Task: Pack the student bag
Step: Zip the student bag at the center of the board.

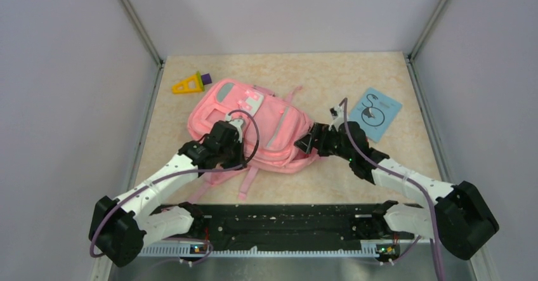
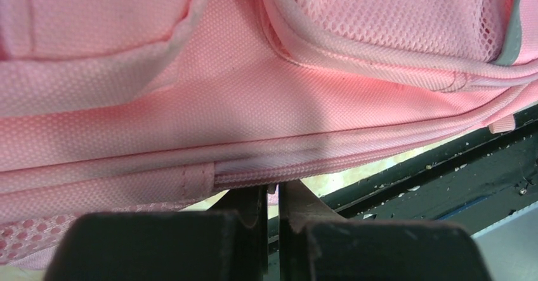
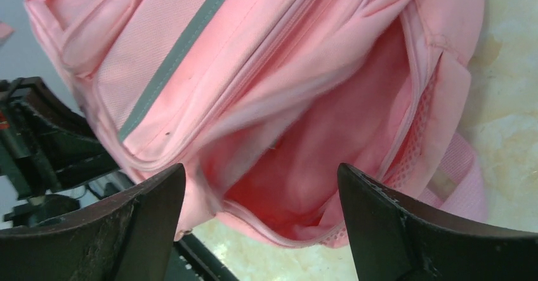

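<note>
I see the L gripper (image 2: 273, 195) pinched shut on the zip edge of the pink bag (image 1: 279, 129), which lies mid-table (image 1: 330, 179), a bit left. R gripper (image 3: 260, 172) gapes wide w/ nothing in it, facing the bag's open pocket. Far right, a blue booklet (image 1: 375, 113) shows a black S-like swirl.

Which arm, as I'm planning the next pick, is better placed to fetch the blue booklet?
Right. The right gripper is open and free, and the blue booklet lies on its side of the table. The left gripper is pinched shut at the student bag's zipper.
</note>
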Robot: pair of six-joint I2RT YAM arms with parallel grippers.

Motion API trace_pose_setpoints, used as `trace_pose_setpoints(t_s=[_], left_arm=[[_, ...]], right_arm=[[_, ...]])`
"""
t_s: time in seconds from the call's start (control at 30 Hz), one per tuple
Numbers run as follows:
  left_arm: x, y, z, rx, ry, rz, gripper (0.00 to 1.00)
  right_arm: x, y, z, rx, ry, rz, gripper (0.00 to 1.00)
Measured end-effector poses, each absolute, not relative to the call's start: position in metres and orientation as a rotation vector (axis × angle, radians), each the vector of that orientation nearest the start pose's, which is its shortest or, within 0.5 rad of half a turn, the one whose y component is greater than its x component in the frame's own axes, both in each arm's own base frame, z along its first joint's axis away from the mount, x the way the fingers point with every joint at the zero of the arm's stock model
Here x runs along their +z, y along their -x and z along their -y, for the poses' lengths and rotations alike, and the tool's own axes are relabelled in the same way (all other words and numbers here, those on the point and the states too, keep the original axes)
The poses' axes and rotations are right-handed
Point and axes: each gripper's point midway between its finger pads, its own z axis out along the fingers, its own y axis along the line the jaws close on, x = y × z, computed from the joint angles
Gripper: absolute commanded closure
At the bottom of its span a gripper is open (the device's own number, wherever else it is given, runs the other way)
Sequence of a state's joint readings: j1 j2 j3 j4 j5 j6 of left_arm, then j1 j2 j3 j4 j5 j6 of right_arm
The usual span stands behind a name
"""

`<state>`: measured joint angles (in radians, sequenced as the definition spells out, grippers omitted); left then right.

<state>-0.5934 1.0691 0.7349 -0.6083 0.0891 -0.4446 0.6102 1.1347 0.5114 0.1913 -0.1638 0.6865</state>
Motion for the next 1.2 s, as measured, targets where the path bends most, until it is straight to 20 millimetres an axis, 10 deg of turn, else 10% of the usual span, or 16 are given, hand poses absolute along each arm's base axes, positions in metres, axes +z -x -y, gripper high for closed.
trace_pose_setpoints(t_s=[0.37,0.57,1.2], left_arm=[[0.1,-0.191,0.177,-0.56,-0.205,-2.598,0.98],[0.102,-0.187,0.179,-0.605,-0.142,-2.593,0.96],[0.059,-0.185,0.191,-0.416,-0.021,-2.633,0.93]], right_arm=[[0.128,-0.244,-0.263,1.079,0.01,-2.123,0.31],[0.104,-0.231,-0.289,1.11,0.036,-2.191,0.99],[0.057,-0.268,-0.324,0.943,-0.21,-2.081,1.0]])
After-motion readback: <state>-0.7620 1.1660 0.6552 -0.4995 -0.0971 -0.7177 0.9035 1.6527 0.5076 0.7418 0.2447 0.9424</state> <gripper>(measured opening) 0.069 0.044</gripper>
